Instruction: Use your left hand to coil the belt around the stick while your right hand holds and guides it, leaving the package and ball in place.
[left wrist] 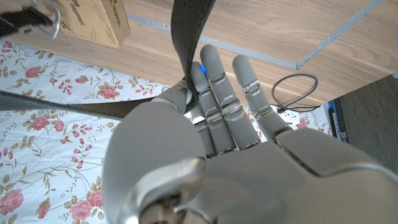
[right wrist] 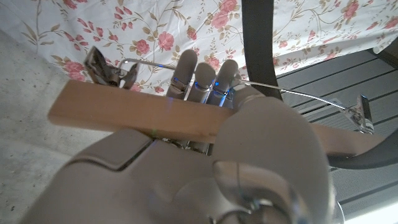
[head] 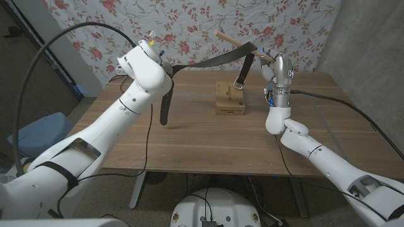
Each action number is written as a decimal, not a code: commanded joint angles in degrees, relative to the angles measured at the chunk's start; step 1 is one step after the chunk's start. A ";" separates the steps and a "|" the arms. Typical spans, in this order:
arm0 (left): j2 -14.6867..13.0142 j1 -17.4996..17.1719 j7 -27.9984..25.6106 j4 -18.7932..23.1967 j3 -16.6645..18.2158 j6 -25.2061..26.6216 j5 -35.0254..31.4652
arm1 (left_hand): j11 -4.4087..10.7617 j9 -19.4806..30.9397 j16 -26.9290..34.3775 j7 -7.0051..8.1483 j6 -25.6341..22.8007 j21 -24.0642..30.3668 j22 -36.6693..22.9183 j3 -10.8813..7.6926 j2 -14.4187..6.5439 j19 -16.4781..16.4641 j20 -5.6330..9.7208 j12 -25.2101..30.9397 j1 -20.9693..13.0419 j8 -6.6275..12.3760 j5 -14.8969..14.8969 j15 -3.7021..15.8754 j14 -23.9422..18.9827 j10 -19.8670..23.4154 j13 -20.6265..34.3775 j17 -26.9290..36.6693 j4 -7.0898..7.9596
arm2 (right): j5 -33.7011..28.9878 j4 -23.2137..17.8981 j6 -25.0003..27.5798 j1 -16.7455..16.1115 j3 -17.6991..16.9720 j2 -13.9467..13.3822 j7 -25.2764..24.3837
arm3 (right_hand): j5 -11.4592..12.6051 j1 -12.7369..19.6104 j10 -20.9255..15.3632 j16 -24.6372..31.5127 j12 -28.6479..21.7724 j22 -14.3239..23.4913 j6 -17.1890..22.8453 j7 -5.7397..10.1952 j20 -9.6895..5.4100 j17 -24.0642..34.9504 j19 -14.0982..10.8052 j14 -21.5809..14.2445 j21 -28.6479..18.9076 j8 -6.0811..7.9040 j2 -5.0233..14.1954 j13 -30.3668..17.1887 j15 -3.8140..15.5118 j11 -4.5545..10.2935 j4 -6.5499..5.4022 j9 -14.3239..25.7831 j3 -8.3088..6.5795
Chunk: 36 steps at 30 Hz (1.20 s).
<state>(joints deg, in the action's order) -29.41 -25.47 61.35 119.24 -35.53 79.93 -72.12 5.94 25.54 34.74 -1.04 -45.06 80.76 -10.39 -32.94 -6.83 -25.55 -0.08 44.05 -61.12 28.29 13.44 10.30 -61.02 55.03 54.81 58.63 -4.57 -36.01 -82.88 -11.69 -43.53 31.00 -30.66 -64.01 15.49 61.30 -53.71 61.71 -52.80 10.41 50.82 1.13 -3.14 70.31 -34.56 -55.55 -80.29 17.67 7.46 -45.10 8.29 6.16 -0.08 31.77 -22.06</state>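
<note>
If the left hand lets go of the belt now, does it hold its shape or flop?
Probably flops: the belt sags between the left hand and the stick, and its tail hangs limp. The buckle end would likely swing.

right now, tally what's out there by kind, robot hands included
belt: 1
wooden stick: 1
cardboard package: 1
robot hand: 2, left robot hand holding the belt, right robot hand holding the stick
ball: 0 that I can make out
total: 5
</note>
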 commanded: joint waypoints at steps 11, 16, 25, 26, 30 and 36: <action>0.75 8.25 -22.91 -4.00 -1.25 0.06 19.82 | 0.09 9.76 0.15 -4.10 -5.42 0.56 -0.13 -0.54 -2.94 -0.81 0.36 -0.46 -3.60 -0.36 -0.51 0.87 -0.99 1.44 -0.35 0.01 -0.55 | -9.58 -2.86 -6.73 -2.54 -1.20 0.18 0.01 | 0.53 0.07 0.20 0.46 -0.14 -0.01 4.16 0.51 -8.17 0.04 0.22 0.44 0.23 0.08 0.48 -0.44 4.25 0.01 -0.39 0.30 -0.38; 0.52 11.39 -28.52 -5.45 -3.04 0.06 26.85 | 0.01 9.45 0.08 -4.32 -5.78 0.65 -0.12 -0.58 -2.94 -1.10 0.52 -0.57 -3.62 -0.65 -0.68 0.88 -1.22 1.61 -0.36 -0.23 -0.71 | -12.70 -3.13 -7.96 -3.17 -2.11 1.07 0.01 | 0.57 0.08 -0.07 0.46 0.06 0.00 4.29 0.46 -8.16 0.03 0.20 0.45 0.28 0.02 0.48 0.00 4.25 0.04 -0.41 0.25 -0.41; -0.60 17.67 -38.29 -6.02 -5.99 0.06 39.70 | -0.31 8.82 0.20 -4.08 -6.40 0.83 -0.12 -0.48 -2.85 -1.47 0.61 -0.92 -3.58 -1.28 -1.06 0.89 -1.46 2.06 -0.59 -0.18 -1.01 | -11.22 -1.90 -6.67 -0.93 1.94 -0.75 0.01 | 0.63 0.04 0.01 0.46 -0.03 0.01 4.40 0.55 -8.19 0.03 0.25 0.47 0.40 -0.05 0.42 -0.28 4.25 0.11 -0.46 0.29 -0.40; -0.59 18.24 -39.41 -6.02 -6.18 0.06 41.05 | -0.30 8.74 0.17 -4.04 -6.54 0.88 -0.11 -0.49 -2.87 -1.60 0.60 -0.95 -3.59 -1.34 -1.11 0.91 -1.67 2.08 -0.56 -0.36 -1.06 | -11.25 -1.75 -6.67 -0.78 2.19 -0.73 0.01 | 0.64 0.05 0.07 0.46 0.04 0.02 4.43 0.46 -8.16 0.03 0.25 0.46 0.40 -0.06 0.41 -0.22 4.26 0.03 -0.45 0.28 -0.41; -0.31 19.75 -45.06 -6.18 -6.04 -0.69 47.50 | -0.36 8.32 0.09 -4.30 -7.08 1.19 -0.13 -0.35 -2.64 -2.37 1.25 -1.41 -3.77 -1.69 -1.44 1.05 -2.29 2.55 -1.20 -1.03 -1.56 | -11.01 -0.98 -6.90 0.25 3.72 -0.98 0.01 | 0.66 0.04 0.00 0.46 0.05 0.03 4.39 0.55 -8.18 0.03 0.25 0.48 0.43 -0.13 0.40 -0.20 4.25 -0.06 -0.47 0.28 -0.41; 0.58 20.38 -52.02 -6.74 -4.33 -3.67 56.67 | -0.48 7.83 0.09 -4.62 -7.58 1.53 -0.13 -0.19 -2.58 -3.13 1.46 -2.00 -4.06 -2.22 -1.85 1.22 -3.06 3.15 -2.13 -1.75 -2.17 | -10.95 -0.19 -6.74 1.74 6.10 -1.50 0.40 | 0.70 0.05 -0.04 0.49 0.05 0.04 4.38 0.59 -8.18 0.03 0.26 0.44 0.47 -0.21 0.39 -0.24 4.25 -0.07 -0.49 0.32 -0.42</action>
<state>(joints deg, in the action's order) -29.32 -12.12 21.62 114.02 -39.44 79.39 -31.04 5.33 25.54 34.74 -0.71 -47.23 82.03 -10.41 -32.17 -6.31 -28.05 1.34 42.28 -61.65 26.26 11.88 11.07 -63.20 57.49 52.78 57.04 -5.35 -46.90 -84.43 -18.29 -44.03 33.43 -31.31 -64.01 15.96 61.22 -53.62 61.71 -52.80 10.42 50.83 1.14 -3.26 70.31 -34.47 -55.14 -79.85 17.39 7.53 -45.24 8.09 6.22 -0.10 31.85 -22.07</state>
